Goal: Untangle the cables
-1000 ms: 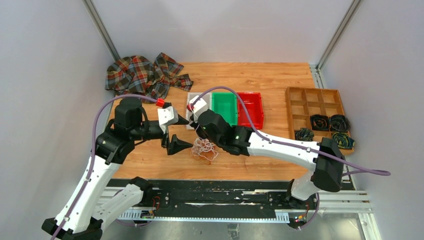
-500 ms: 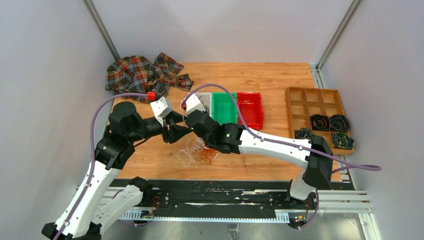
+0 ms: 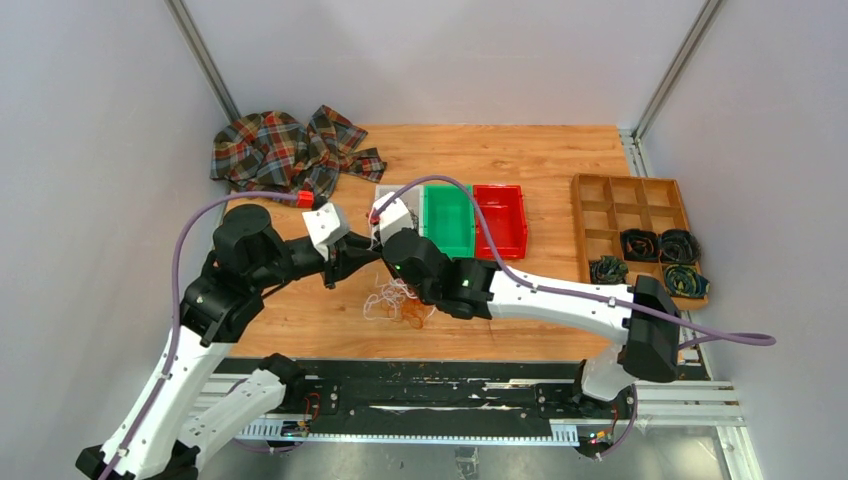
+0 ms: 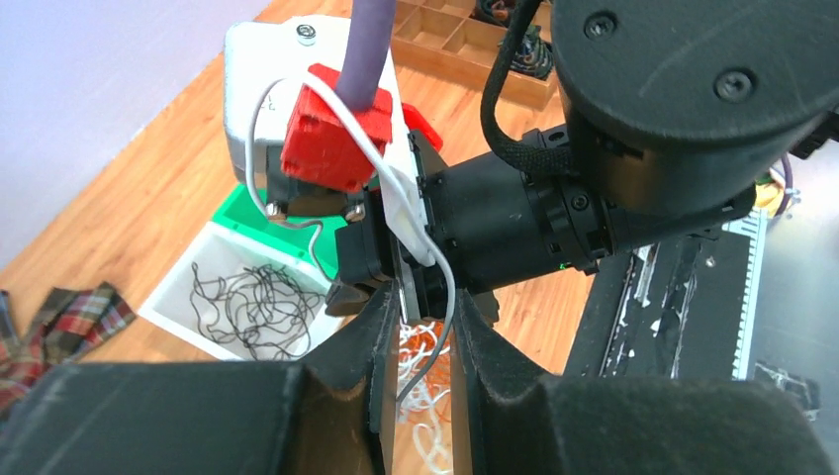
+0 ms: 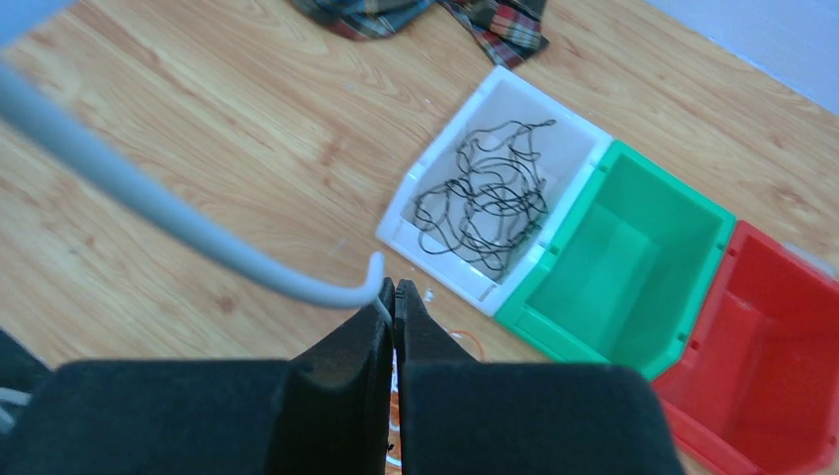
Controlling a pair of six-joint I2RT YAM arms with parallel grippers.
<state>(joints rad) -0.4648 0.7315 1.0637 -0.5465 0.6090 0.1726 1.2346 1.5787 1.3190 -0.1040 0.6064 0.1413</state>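
Observation:
A tangle of white and orange cables [image 3: 400, 300] lies on the wooden table near its front edge, under both grippers. My right gripper [image 3: 389, 251] [image 5: 394, 287] hangs well above it, shut on a white cable [image 5: 198, 233] that leads away from its tips. In the left wrist view that white cable [image 4: 447, 297] runs between the fingers of my left gripper [image 4: 425, 307] [image 3: 371, 253]. Its jaws stand narrowly apart and do not pinch it. Part of the tangle [image 4: 427, 391] shows below them. Black cables [image 5: 485, 208] lie in a white bin [image 5: 416, 188].
A green bin [image 3: 447, 215] and a red bin [image 3: 500, 218] stand beside the white bin [image 4: 188, 297]. A wooden compartment tray [image 3: 630, 205] with dark coiled cords sits at the right. A plaid cloth [image 3: 290, 150] lies at the back left.
My left gripper has narrowed from wide open and swung in to meet the right gripper's tips. The right gripper stayed shut and rose slightly; the tangle spread a little leftward.

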